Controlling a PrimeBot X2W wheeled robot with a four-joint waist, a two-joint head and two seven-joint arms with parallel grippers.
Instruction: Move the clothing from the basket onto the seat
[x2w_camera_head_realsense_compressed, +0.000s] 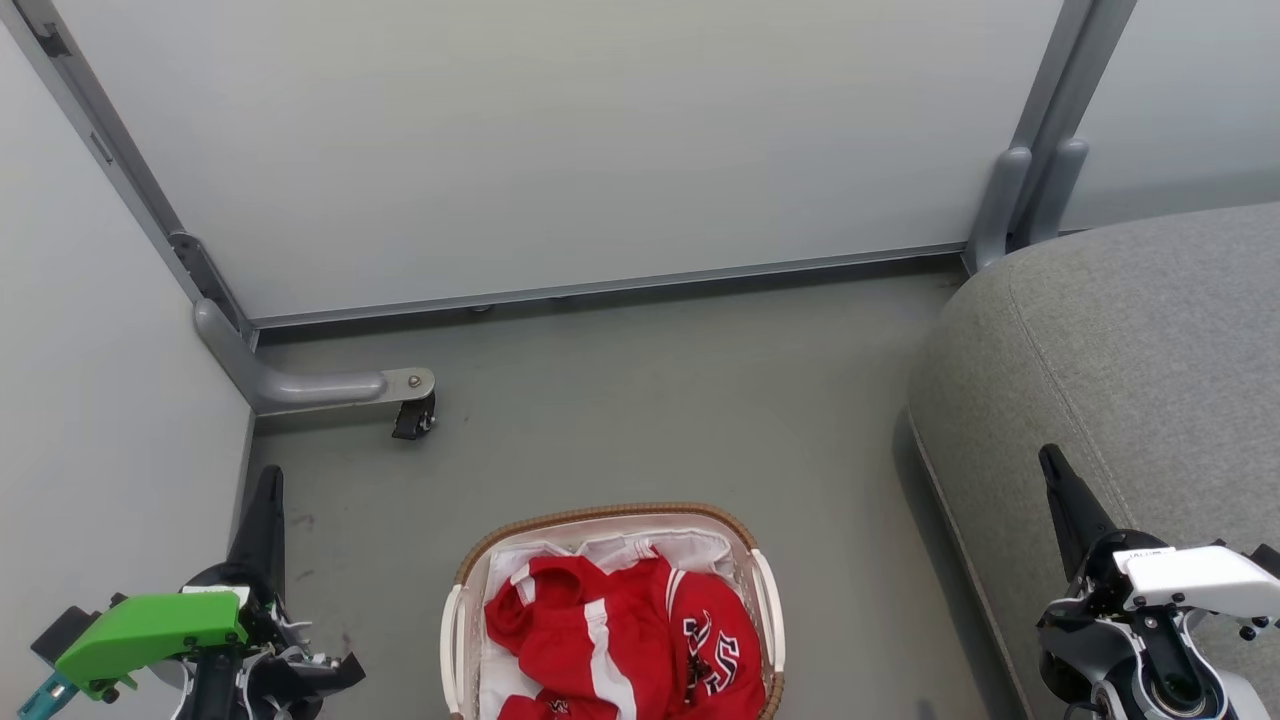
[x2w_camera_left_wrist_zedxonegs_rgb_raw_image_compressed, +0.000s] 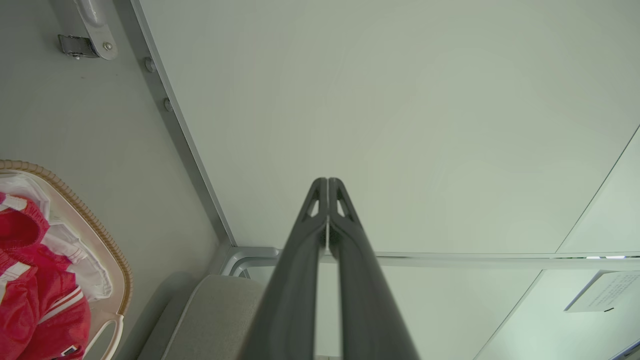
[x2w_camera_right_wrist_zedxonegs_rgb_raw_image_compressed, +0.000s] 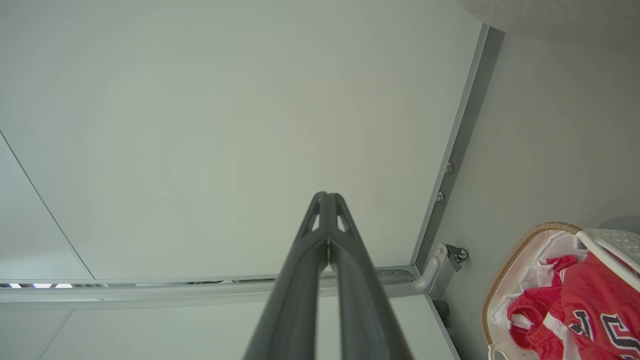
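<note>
Left gripper (x2w_camera_left_wrist_zedxonegs_rgb_raw_image_compressed: 327, 181): fingers pressed together, holding nothing, left of the basket (x2w_camera_head_realsense_compressed: 600, 514). Right gripper (x2w_camera_right_wrist_zedxonegs_rgb_raw_image_compressed: 327, 196): fingers pressed together, holding nothing, seen against the seat (x2w_camera_head_realsense_compressed: 1130, 330) in head view. Clothing (x2w_camera_head_realsense_compressed: 620, 630): red, bunched inside basket. Basket stands on floor (x2w_camera_head_realsense_compressed: 650, 400), apart from seat on its right.

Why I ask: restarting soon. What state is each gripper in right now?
Left gripper: jaws closed, holding nothing.
Right gripper: jaws closed, holding nothing.
</note>
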